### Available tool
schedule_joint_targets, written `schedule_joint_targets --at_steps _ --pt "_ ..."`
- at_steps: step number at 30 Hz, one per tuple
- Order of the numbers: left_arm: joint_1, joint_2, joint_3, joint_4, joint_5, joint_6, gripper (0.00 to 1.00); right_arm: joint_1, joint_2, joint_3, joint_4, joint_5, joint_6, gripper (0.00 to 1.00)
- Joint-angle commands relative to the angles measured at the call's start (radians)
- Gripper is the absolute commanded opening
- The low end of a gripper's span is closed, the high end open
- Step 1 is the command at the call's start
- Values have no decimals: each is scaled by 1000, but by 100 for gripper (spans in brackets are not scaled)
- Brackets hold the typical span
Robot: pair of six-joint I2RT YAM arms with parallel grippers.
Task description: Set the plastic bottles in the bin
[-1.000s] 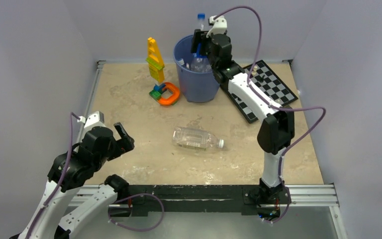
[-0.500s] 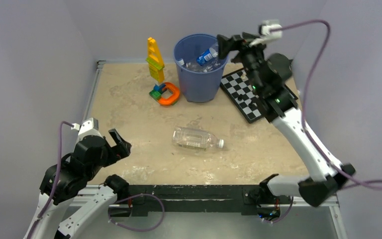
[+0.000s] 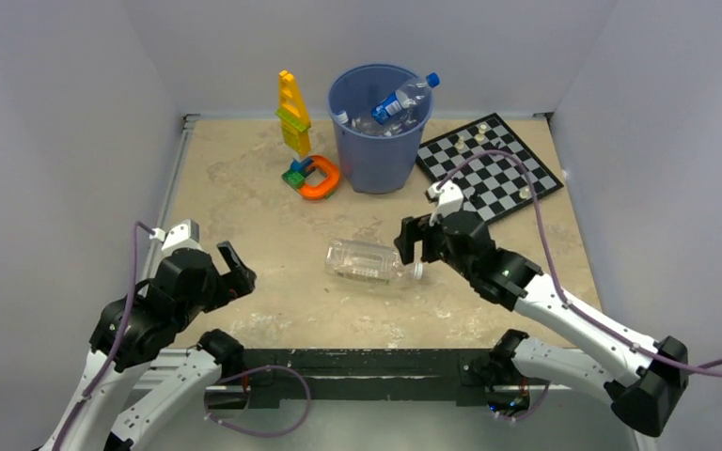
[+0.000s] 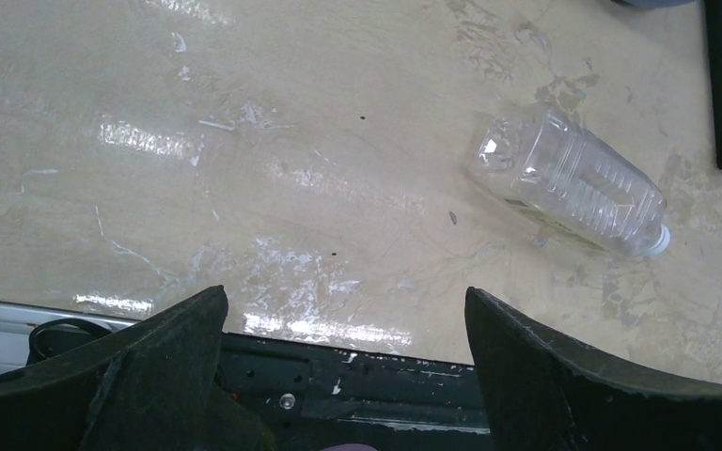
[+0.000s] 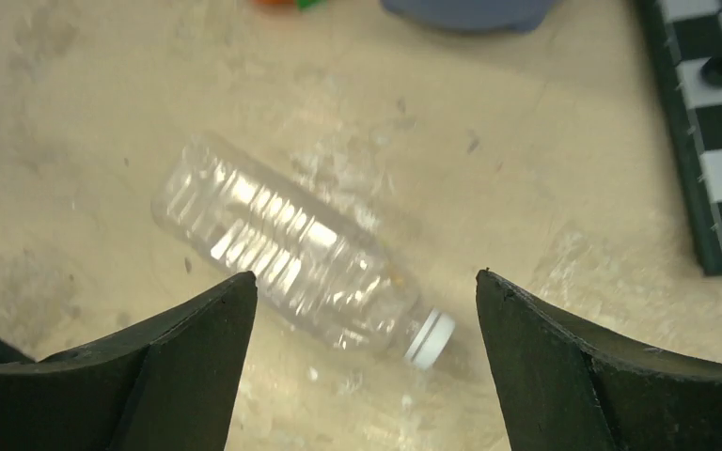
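Note:
A clear plastic bottle (image 3: 368, 262) with a white cap lies on its side mid-table; it also shows in the left wrist view (image 4: 573, 181) and the right wrist view (image 5: 287, 249). The round blue bin (image 3: 373, 128) stands at the back and holds several bottles, one with a blue label (image 3: 404, 97) leaning on its rim. My right gripper (image 3: 412, 242) is open, well above the lying bottle's cap end, its jaws not yet around the cap (image 5: 367, 291). My left gripper (image 3: 233, 268) is open and empty at the near left, well away from the bottle.
A black-and-white chessboard (image 3: 489, 167) with a few pieces lies right of the bin. A yellow-and-green block tower (image 3: 292, 115) and an orange ring toy (image 3: 313, 177) stand left of it. Grey walls enclose the table; a black rail (image 3: 367, 366) runs along its near edge.
My right arm has swung from above the bin down toward the lying bottle, leaving the blue-labelled bottle in the bin. The left gripper has shifted only slightly.

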Motion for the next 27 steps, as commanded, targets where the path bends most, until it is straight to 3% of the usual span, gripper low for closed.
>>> schedule_joint_targets --at_steps 1,8,12,21,27 --pt "4 32 1 30 -15 12 100 51 58 5 -40 -39 56 89" --pt "4 42 45 0 -54 55 100 59 269 90 -86 -183 -95 92" --pt "5 24 33 7 -61 49 100 59 302 63 -91 -257 -129 93" --pt "5 33 -24 63 19 40 100 67 447 34 -20 -385 48 94" --pt "5 34 -28 67 23 20 99 222 453 24 122 -407 229 95"
